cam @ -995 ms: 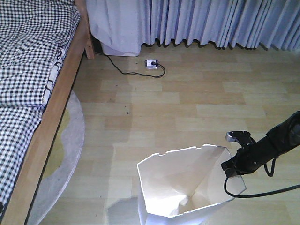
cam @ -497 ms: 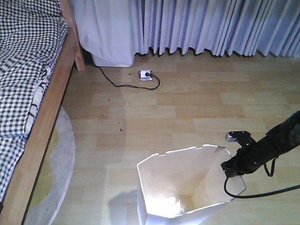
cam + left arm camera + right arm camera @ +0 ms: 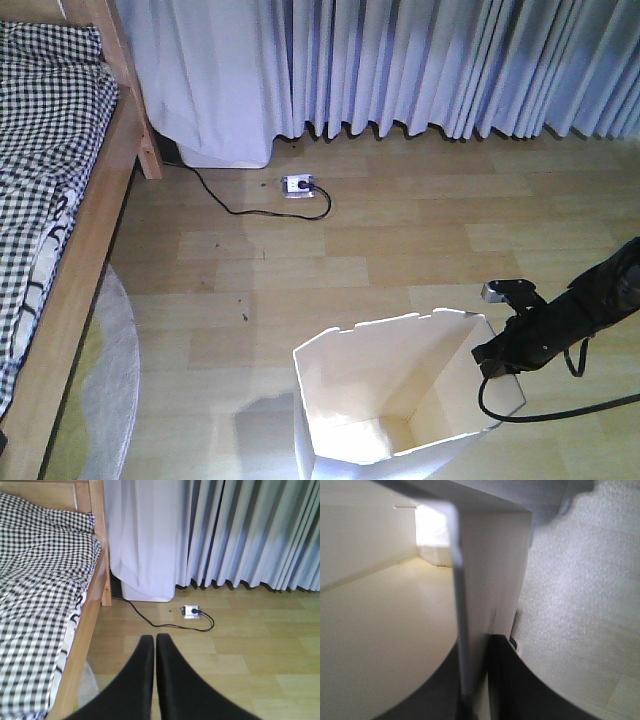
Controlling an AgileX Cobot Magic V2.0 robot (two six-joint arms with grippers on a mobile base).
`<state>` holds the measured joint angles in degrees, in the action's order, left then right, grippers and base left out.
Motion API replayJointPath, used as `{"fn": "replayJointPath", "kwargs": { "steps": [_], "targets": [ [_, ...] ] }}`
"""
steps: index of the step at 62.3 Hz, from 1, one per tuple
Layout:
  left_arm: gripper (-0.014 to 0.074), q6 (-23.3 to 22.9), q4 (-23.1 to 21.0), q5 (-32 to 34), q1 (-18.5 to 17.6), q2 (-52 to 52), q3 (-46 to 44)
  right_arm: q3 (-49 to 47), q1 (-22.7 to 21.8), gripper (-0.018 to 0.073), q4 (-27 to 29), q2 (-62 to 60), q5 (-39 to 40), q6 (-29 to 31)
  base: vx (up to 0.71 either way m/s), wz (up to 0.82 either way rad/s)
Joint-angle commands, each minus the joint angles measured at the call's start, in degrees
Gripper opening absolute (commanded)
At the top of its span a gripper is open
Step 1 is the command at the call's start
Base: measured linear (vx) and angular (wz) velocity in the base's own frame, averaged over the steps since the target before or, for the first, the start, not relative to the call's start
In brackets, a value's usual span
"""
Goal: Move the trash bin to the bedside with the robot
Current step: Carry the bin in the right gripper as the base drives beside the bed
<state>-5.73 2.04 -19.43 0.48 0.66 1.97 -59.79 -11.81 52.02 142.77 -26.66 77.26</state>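
The white faceted trash bin [image 3: 370, 390] stands on the wooden floor at the bottom of the front view, its cream inside showing. My right gripper [image 3: 497, 362] on the black arm [image 3: 585, 305] is shut on the bin's right rim. In the right wrist view the thin bin wall [image 3: 487, 580] runs between my right gripper's [image 3: 477, 652] fingers. The bed [image 3: 55, 200], with checked bedding and a light wooden frame, lies at the left, well apart from the bin. My left gripper [image 3: 154, 641] is shut on nothing and hangs above the floor, with the bed [image 3: 45, 595] to its left.
Pale curtains [image 3: 450, 60] line the far wall. A power strip [image 3: 298, 184] with a black cable [image 3: 215, 200] lies on the floor below them. The bottom of one curtain hangs beside the bed post. A round rug [image 3: 105, 390] edges out from under the bed.
The bed has slid left and the curtains and power strip down in the front view. The bin and right gripper keep the same place in the view.
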Motion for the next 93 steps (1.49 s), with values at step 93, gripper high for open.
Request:
{"fn": "replayJointPath", "kwargs": {
  "steps": [93],
  "targets": [
    [-0.0006, -0.2, -0.1, 4.2, 0.0, -1.0, 0.2, -0.3, -0.2, -0.0001, 2.1, -4.3, -9.2, 0.2, 0.23, 0.03]
  ]
}}
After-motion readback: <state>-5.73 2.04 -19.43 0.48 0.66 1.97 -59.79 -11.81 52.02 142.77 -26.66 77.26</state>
